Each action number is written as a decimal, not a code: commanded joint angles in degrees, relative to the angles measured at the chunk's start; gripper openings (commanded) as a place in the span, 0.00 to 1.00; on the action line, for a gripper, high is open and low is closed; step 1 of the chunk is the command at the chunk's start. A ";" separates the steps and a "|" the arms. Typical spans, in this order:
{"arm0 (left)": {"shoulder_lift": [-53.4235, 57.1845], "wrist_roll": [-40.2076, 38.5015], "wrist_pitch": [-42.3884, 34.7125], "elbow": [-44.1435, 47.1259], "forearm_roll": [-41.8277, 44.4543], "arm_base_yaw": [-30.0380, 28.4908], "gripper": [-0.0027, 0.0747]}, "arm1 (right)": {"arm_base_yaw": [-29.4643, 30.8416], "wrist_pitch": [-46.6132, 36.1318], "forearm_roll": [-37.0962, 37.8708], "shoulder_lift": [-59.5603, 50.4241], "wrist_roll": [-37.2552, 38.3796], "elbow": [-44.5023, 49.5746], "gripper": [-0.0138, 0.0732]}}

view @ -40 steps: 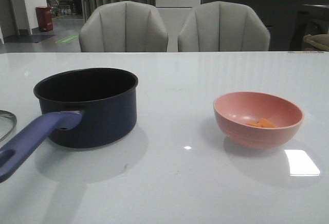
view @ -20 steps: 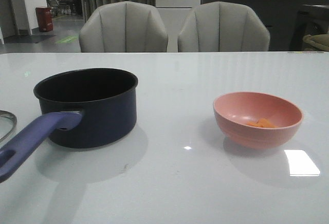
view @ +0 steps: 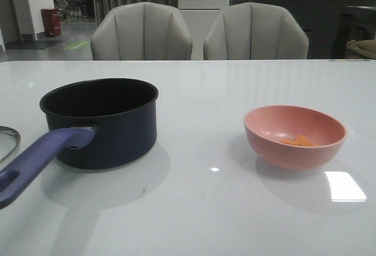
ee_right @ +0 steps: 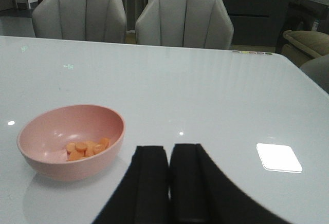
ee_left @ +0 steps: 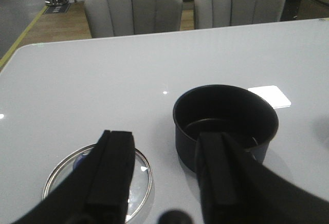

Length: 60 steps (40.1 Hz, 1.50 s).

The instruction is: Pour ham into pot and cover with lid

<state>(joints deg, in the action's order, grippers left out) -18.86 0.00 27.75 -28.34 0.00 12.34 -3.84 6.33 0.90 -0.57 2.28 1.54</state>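
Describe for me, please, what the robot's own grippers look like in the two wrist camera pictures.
Both are matt black with no markings, cables or sleeves visible. The left gripper has two broad, flat, block-like fingers with squared tips, widening toward the camera, and a small rounded black part shows between their bases. The right gripper has the same dark, slab-shaped fingers with blunt ends. Neither arm shows in the front view.

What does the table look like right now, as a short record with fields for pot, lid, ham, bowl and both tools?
pot: dark navy, empty, upright, left side of table, handle toward the robot
lid: glass, flat on table beside the pot
ham: orange slices inside the pink bowl
pink bowl: upright, right side of table
left tool: open, holding nothing
right tool: shut, holding nothing
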 commanded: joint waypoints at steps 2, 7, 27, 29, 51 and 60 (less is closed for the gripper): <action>3.06 -0.34 -4.93 1.38 0.66 2.49 0.46 | 0.34 -4.79 0.70 -1.16 -0.37 -0.31 0.34; 5.13 -0.34 -9.27 5.16 0.77 3.47 0.46 | 0.34 -4.79 0.70 -1.16 -0.37 -0.31 0.34; 10.94 -0.34 -13.79 8.76 0.89 4.74 0.46 | 0.34 -12.31 -0.90 -1.16 -0.33 -0.60 0.34; 10.94 -0.34 -13.79 8.76 0.89 4.74 0.46 | 0.34 -13.38 -1.56 -1.16 -0.33 -1.51 0.34; 10.94 -0.34 -13.83 8.76 0.89 4.74 0.46 | 0.34 5.66 -2.43 18.70 -0.33 -19.74 0.34; 10.94 -0.34 -13.46 8.76 0.89 4.74 0.46 | 0.34 3.94 -2.84 19.32 -0.33 -19.74 0.37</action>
<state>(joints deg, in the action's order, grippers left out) -7.49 0.00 18.60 -18.01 0.90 16.68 -3.84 15.74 -1.73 17.42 2.28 -16.05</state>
